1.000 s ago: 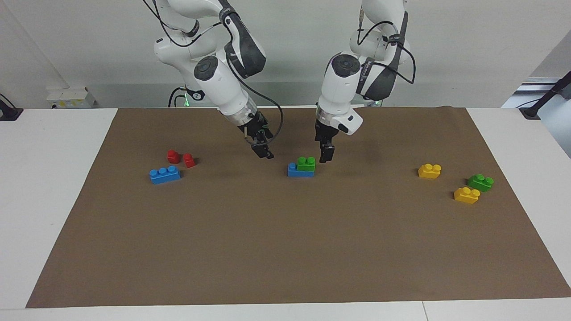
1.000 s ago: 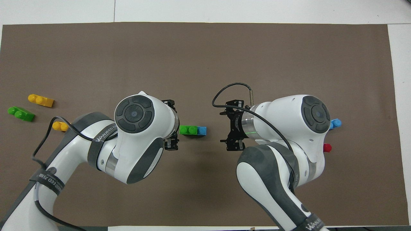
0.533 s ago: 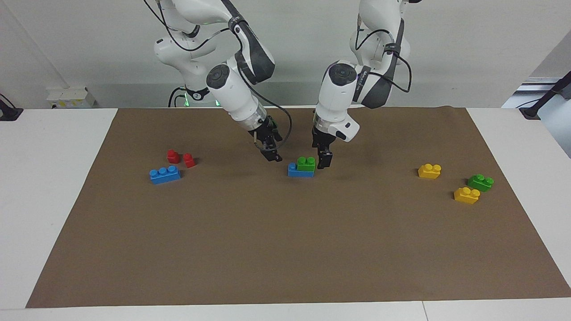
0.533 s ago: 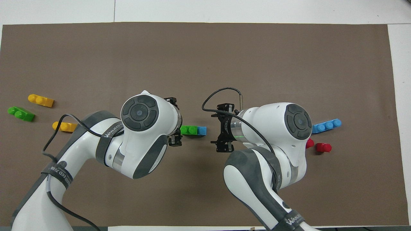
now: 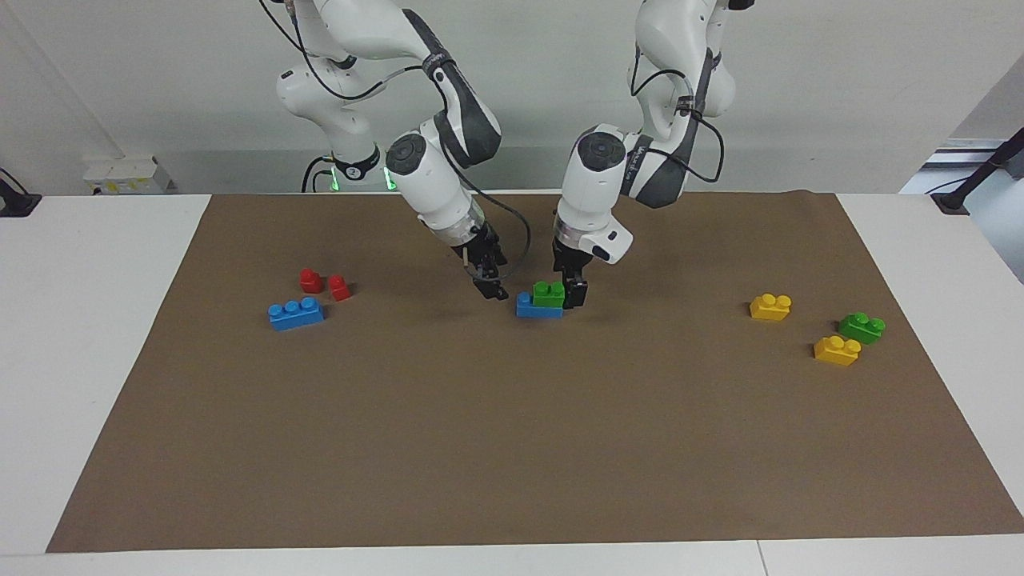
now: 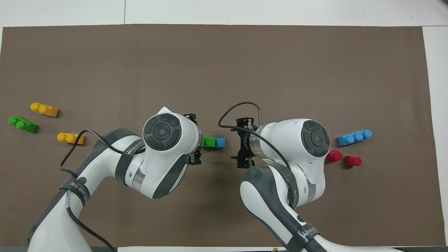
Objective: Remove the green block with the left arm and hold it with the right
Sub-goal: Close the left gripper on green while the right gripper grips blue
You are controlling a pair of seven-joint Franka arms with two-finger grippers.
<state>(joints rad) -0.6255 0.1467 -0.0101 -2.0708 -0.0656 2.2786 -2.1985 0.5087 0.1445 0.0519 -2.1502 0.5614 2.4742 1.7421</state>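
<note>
Green block atop blue brick: my left gripper crowds its nine o'clock; my right gripper three o'clock; six o'clock mat open.

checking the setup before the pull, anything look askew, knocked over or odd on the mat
Nothing stands out. The green block sits squarely on the blue brick mid-mat, studs up. Both red pieces stand upright beside the other blue brick, and nothing looks damaged.
</note>
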